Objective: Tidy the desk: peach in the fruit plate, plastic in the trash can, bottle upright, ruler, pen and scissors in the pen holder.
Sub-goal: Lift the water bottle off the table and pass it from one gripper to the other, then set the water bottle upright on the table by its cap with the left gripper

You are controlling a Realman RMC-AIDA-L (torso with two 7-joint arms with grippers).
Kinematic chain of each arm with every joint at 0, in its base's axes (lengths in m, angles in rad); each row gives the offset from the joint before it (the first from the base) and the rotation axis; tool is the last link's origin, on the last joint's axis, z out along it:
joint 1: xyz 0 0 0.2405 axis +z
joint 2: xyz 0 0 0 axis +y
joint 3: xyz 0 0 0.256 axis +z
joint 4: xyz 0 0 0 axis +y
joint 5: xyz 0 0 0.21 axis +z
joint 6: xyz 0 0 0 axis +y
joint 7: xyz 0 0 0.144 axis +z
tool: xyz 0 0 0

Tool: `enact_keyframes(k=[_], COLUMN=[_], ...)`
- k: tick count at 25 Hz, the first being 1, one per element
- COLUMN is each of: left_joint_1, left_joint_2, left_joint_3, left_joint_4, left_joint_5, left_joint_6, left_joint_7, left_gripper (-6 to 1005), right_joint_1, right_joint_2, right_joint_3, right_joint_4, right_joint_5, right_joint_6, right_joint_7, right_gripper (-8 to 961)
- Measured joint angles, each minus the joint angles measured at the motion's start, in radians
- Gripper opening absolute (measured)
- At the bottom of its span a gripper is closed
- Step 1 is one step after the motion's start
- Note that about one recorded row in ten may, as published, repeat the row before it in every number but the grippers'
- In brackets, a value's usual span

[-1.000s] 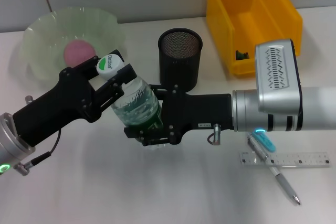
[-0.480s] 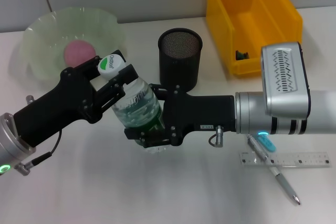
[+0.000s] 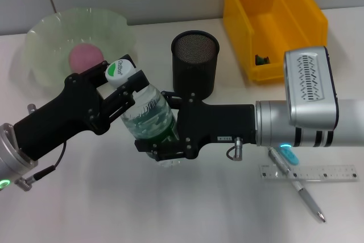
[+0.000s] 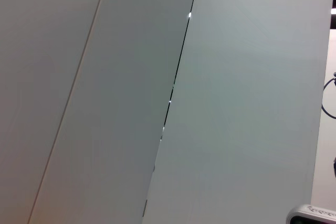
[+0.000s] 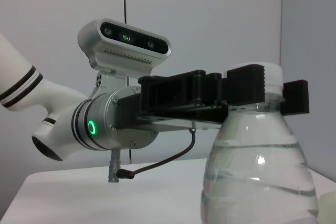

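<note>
bottle point(image 3: 147, 111) upright above desk point(image 3: 114, 197)

Your right arm point(image 3: 296, 112) has slid slightly rightward and nearer; the bottle point(image 3: 149, 116) has stayed at the same height over the desk point(image 3: 114, 197).

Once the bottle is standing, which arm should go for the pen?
Probably the right. The pen lies across the ruler just beside the right arm, while the left gripper sits at the bottle cap on the far side, with the right gripper low on the bottle's body.
</note>
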State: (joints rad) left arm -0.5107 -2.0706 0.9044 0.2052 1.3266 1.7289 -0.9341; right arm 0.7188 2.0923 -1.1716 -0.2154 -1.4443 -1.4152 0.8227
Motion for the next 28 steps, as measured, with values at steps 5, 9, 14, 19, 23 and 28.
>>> enact_keyframes(k=[5,9,14,19,23,28], left_joint_1=[0.003,0.005,0.005,0.005,0.007,0.008], left_joint_2=[0.001,0.001,0.001,0.002,0.002,0.003], left_joint_3=[-0.003,-0.004,-0.004,-0.004,-0.004,-0.005], left_joint_4=[0.001,0.003,0.003,0.004,0.004,0.010], left_joint_5=[0.001,0.000,-0.001,-0.001,-0.001,-0.002], left_joint_6=[0.004,0.007,0.008,0.009,0.010,0.010], left_joint_7=[0.001,0.002,0.002,0.002,0.003,0.006], left_gripper=[439,439,442,444,446,449], right_joint_1=[-0.004,-0.009,-0.023,-0.045,-0.066,-0.098], right_joint_2=[0.000,0.000,0.000,0.000,0.000,-0.002], right_joint_3=[0.000,0.000,0.006,0.012,0.012,0.018], right_joint_4=[0.001,0.001,-0.006,-0.018,-0.028,-0.036], right_joint_5=[0.000,0.000,0.000,0.006,0.009,0.016], right_joint_6=[-0.002,-0.003,-0.026,-0.055,-0.055,-0.051], right_joint_7=[0.009,0.018,0.019,0.017,0.015,0.009], right_gripper=[799,812,830,832,832,833])
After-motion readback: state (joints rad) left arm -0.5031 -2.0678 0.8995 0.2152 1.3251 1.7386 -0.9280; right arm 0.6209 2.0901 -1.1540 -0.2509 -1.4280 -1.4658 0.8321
